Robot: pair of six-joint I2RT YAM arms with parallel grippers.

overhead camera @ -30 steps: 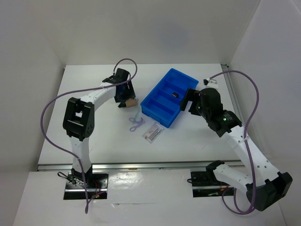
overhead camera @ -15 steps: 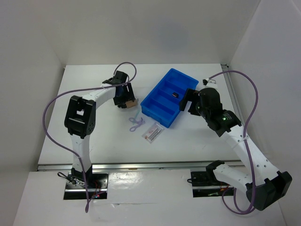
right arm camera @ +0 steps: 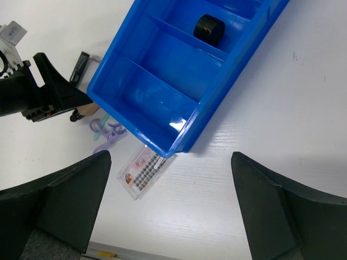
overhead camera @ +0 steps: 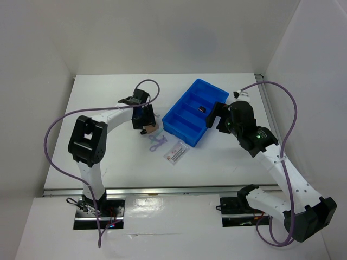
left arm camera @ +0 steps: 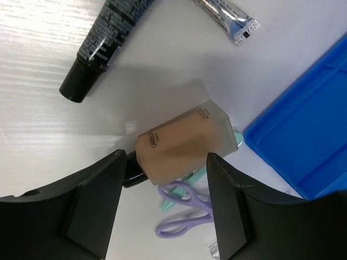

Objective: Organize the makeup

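Between your left gripper's (left arm camera: 164,162) fingers, the stubby tan bottle with a black cap (left arm camera: 184,145) sits clamped. It has travelled with the arm toward the blue plastic compartment tray (left arm camera: 306,138), above the lilac looped tool (left arm camera: 187,194). Sorting is nearing; your right gripper (right arm camera: 168,184) hangs spread wide.

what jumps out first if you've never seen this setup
The bright blue tray stands out right of centre on the white table, with one small dark round piece in a compartment. Next comes the left gripper, holding a tan bottle between its fingers just left of the tray, above a lilac looped tool.
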